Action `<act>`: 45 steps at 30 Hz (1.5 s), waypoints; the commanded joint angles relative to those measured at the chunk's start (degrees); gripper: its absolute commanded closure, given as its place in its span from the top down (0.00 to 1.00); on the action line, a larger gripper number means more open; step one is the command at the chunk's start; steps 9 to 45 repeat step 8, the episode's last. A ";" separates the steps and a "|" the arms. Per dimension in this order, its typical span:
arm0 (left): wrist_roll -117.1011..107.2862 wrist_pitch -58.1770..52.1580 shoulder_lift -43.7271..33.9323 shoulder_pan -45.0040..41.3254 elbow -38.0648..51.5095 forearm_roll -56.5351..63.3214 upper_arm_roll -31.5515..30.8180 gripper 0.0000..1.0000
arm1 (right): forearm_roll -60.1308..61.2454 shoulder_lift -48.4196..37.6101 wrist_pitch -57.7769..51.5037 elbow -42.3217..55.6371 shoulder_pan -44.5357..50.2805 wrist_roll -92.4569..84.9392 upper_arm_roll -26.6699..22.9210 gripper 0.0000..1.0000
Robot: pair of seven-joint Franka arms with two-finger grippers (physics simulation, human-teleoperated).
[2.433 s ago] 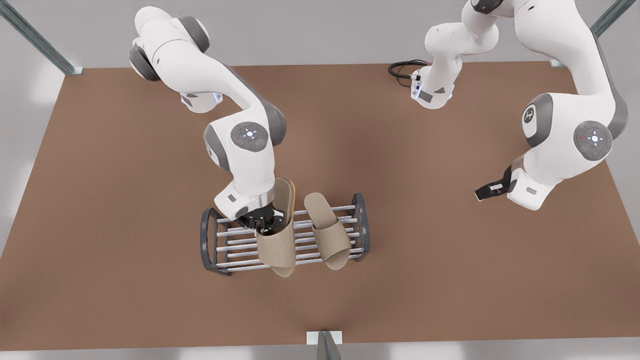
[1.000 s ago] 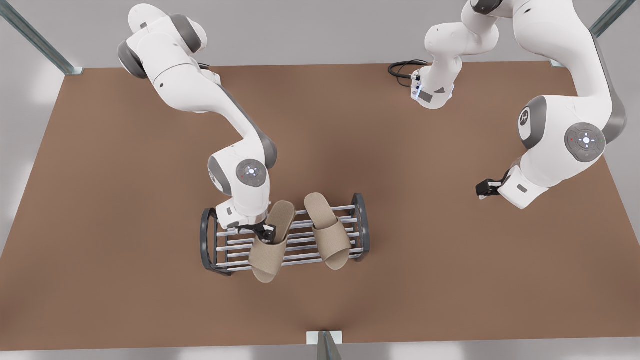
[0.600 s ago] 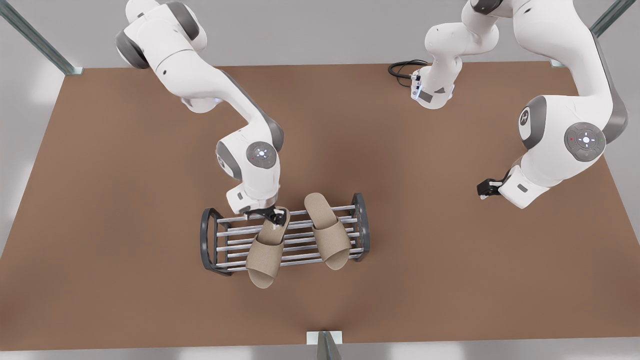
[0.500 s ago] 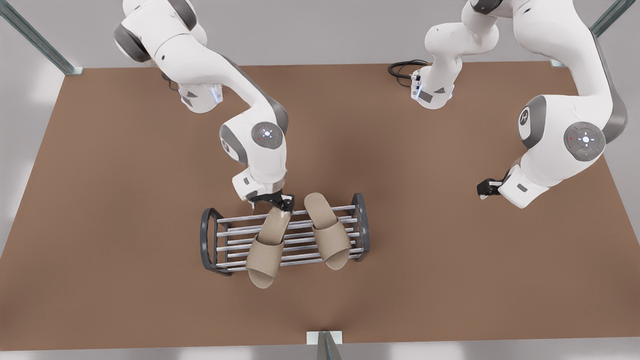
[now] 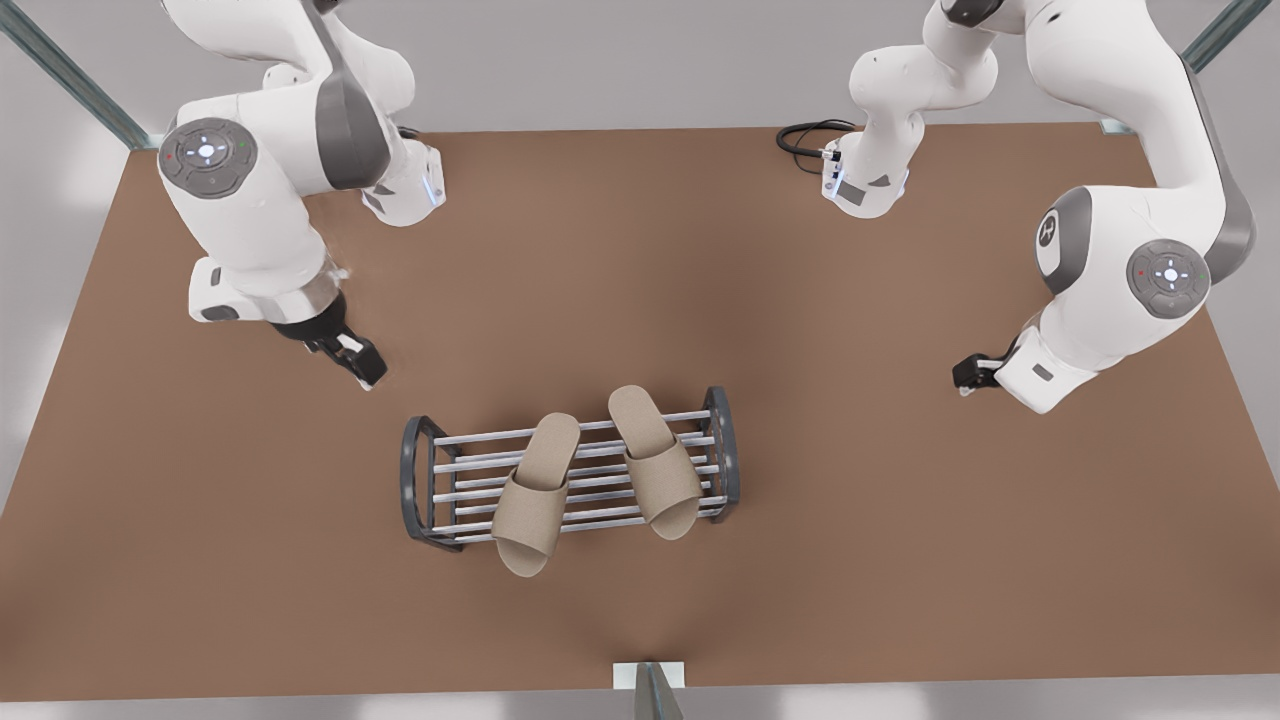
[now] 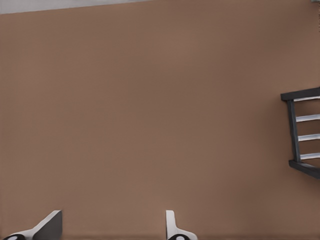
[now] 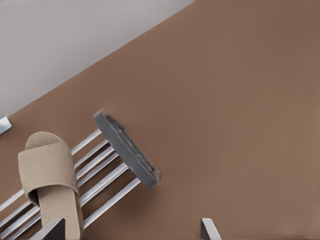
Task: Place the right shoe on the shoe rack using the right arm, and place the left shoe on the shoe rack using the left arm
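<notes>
Both slippers (image 5: 540,485) on shoe rack (image 5: 420,480) | soft, light, we'd pinch the strap | left gripper (image 5: 355,358), right gripper (image 5: 968,374): fingers parted, empty

A brown table (image 5: 640,250) is seen under a pale grey surround. At its far edge a coiled black cable (image 5: 808,137) is laid — apparently just touching the tabletop. Metal frame posts (image 5: 75,78) are set at the far corners, and another post (image 5: 650,688) stands at the near edge — midway along.
</notes>
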 commanded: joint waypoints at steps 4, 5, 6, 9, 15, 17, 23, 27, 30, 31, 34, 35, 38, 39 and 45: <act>0.30 -0.10 -0.03 0.02 -0.01 0.04 -0.05 1.00 | 10.05 -2.39 -3.01 -1.96 1.04 -39.19 -9.54 1.00; 0.30 0.08 -0.03 0.02 -0.10 0.04 -0.05 1.00 | 9.96 -2.56 -3.62 -2.31 -3.87 -41.56 -6.47 1.00; 0.22 -0.01 -0.03 0.02 -0.10 -0.04 -0.05 1.00 | 10.05 -2.56 -3.45 -2.05 -7.22 -42.19 -4.61 1.00; 0.30 -0.01 0.06 -0.16 -0.19 -0.04 -0.05 1.00 | 9.88 -0.80 -2.65 -1.26 -6.87 -42.28 -4.61 1.00; 0.30 -0.01 0.06 -0.16 -0.19 -0.04 -0.05 1.00 | 9.88 -0.80 -2.65 -1.26 -6.87 -42.28 -4.61 1.00; 0.30 -0.01 0.06 -0.16 -0.19 -0.04 -0.05 1.00 | 9.88 -0.80 -2.65 -1.26 -6.87 -42.28 -4.61 1.00; 0.30 -0.01 0.06 -0.16 -0.19 -0.04 -0.05 1.00 | 9.88 -0.80 -2.65 -1.26 -6.87 -42.28 -4.61 1.00; 0.30 -0.01 0.06 -0.16 -0.19 -0.04 -0.05 1.00 | 9.88 -0.80 -2.65 -1.26 -6.87 -42.28 -4.61 1.00; 0.30 -0.01 0.06 -0.16 -0.19 -0.04 -0.05 1.00 | 9.88 -0.80 -2.65 -1.26 -6.87 -42.28 -4.61 1.00; 0.30 -0.01 0.06 -0.16 -0.19 -0.04 -0.05 1.00 | 9.88 -0.80 -2.65 -1.26 -6.87 -42.28 -4.61 1.00; 0.30 -0.01 0.06 -0.16 -0.19 -0.04 -0.05 1.00 | 9.88 -0.80 -2.65 -1.26 -6.87 -42.28 -4.61 1.00; 0.30 -0.01 0.06 -0.16 -0.19 -0.04 -0.05 1.00 | 9.88 -0.80 -2.65 -1.26 -6.87 -42.28 -4.61 1.00; 0.30 -0.01 0.06 -0.16 -0.19 -0.04 -0.05 1.00 | 9.88 -0.80 -2.65 -1.26 -6.87 -42.28 -4.61 1.00; 0.30 -0.01 0.06 -0.16 -0.19 -0.04 -0.05 1.00 | 9.88 -0.80 -2.65 -1.26 -6.87 -42.28 -4.61 1.00; 0.30 -0.01 0.06 -0.16 -0.19 -0.04 -0.05 1.00 | 9.88 -0.80 -2.65 -1.26 -6.87 -42.28 -4.61 1.00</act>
